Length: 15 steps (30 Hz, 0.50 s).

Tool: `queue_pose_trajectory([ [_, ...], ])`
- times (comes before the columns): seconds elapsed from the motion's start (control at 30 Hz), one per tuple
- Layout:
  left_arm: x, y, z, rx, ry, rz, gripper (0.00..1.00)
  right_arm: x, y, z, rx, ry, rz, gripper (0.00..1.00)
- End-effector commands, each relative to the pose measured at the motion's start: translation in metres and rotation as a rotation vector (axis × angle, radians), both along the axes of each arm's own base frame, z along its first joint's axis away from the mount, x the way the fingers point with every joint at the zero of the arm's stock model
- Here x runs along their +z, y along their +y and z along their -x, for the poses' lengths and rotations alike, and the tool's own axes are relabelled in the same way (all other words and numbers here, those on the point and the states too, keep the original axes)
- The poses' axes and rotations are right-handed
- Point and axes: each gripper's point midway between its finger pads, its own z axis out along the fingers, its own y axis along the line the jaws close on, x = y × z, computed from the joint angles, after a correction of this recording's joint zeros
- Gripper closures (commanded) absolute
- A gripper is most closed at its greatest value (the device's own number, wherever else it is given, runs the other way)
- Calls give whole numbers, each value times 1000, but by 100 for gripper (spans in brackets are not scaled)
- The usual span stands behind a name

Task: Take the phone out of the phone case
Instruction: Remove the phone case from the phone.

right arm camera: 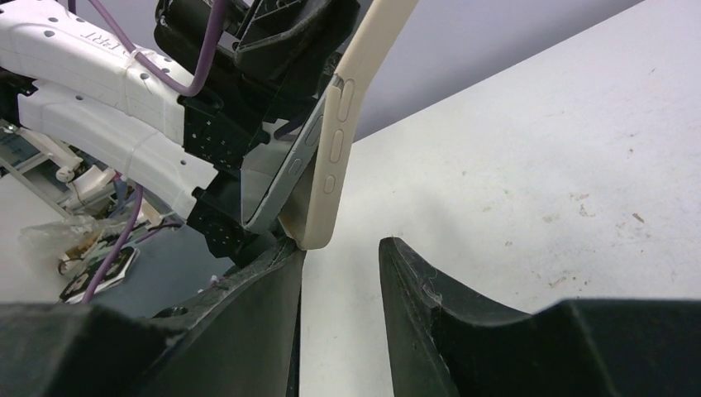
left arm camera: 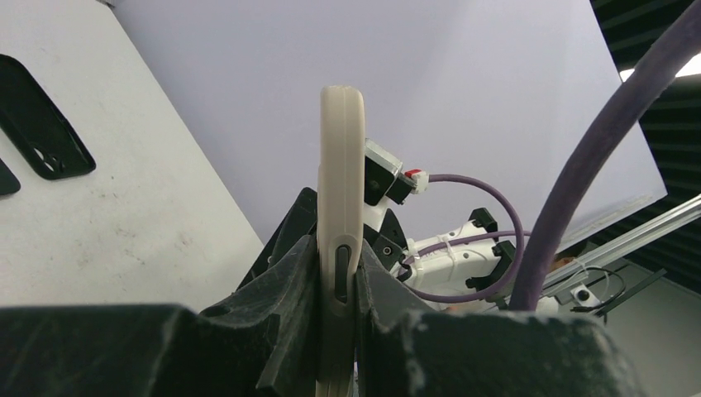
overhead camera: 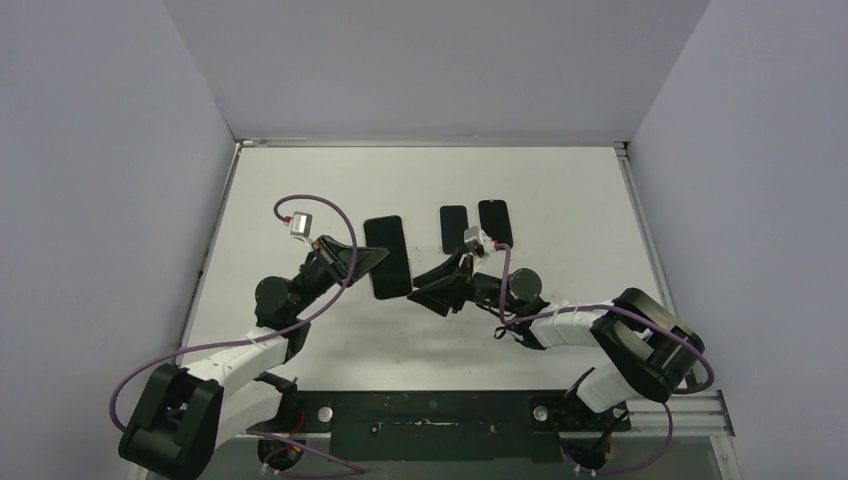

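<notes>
From above, I am reaching both arms toward the middle of the tabletop [overhead camera: 560,190]. My left pincer [overhead camera: 366,258] is gripping the left long edge of the phone [overhead camera: 388,256], which is showing its dark face just left of the frame's centre. My right pincer [overhead camera: 420,288] is pointing at the phone's lower right corner from just beside it. A dark slab [overhead camera: 454,229] and a second dark slab [overhead camera: 495,222] are lying side by side on the tabletop, up and to the right of the phone.

In my left wrist view, I am looking at the cream phone case [left arm camera: 341,190] edge-on, standing upright in the middle of the frame. My left pincer is pressing on it from both sides, its fingers [left arm camera: 289,298] closing around the lower part. A black case [left arm camera: 41,124] is lying flat at the upper left, and my right arm [left arm camera: 450,252] is showing behind the cream one.

In my right wrist view, my right pincer [right arm camera: 339,281] is standing spread, gripping nothing. The phone case is leaning through the upper middle, its lower corner sitting right at the tip of the left-hand finger [right arm camera: 248,314]. There the phone's bottom corner is lifting out of the case. My left arm [right arm camera: 99,74] is filling the upper left.
</notes>
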Motion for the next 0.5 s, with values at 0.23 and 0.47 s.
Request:
queue_pose_trajectory([
  [0.23, 14, -41, 52, -215, -185, -65, 100, 55, -10, -38, -172, 31, -159, 61],
  [0.47, -16, -46, 44, -189, -131, -127, 100, 75, -12, -34, -158, -5, -192, 60],
])
